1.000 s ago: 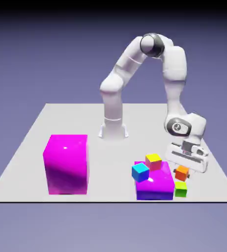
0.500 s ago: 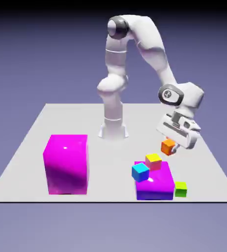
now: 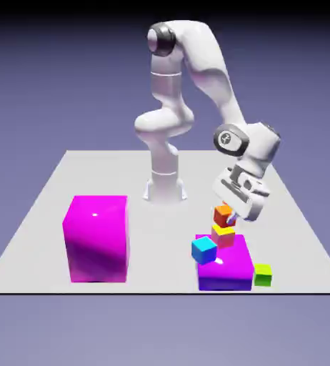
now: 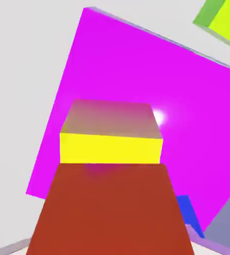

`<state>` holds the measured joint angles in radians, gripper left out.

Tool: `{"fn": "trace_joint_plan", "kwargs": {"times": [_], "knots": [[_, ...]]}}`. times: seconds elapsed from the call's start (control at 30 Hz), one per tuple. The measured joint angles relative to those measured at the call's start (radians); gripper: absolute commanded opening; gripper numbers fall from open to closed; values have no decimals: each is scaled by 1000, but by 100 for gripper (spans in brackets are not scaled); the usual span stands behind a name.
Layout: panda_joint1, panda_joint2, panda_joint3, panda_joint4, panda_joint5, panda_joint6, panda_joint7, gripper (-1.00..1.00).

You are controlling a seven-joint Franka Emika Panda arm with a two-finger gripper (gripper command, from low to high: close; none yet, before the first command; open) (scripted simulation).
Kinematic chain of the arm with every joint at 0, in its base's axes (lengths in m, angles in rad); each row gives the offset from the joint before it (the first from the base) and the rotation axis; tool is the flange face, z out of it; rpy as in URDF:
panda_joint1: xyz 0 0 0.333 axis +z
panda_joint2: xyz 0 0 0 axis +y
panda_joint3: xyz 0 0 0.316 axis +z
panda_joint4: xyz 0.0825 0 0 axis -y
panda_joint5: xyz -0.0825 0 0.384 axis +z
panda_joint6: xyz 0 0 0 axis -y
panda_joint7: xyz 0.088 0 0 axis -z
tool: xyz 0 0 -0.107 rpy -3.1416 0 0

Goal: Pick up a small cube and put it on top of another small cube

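One table [image 3: 125, 175], seemingly grey-white

magenta block [image 3: 98, 239] | low magenta block [image 3: 225, 274] | cyan-blue cube [image 3: 204, 250] | lime-green cube [image 3: 263, 275]

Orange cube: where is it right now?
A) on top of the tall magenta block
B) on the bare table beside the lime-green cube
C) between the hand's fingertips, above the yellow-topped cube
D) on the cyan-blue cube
C: the exterior view shows the orange cube at the hand's fingertips, directly above the yellow-topped cube.
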<state>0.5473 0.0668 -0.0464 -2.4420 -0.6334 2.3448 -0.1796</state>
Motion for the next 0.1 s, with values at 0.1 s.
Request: {"fn": "trace_joint_plan", "kwargs": {"times": [0.1], "knots": [[-23,7,21,-2,-5,10,4,100]]}}
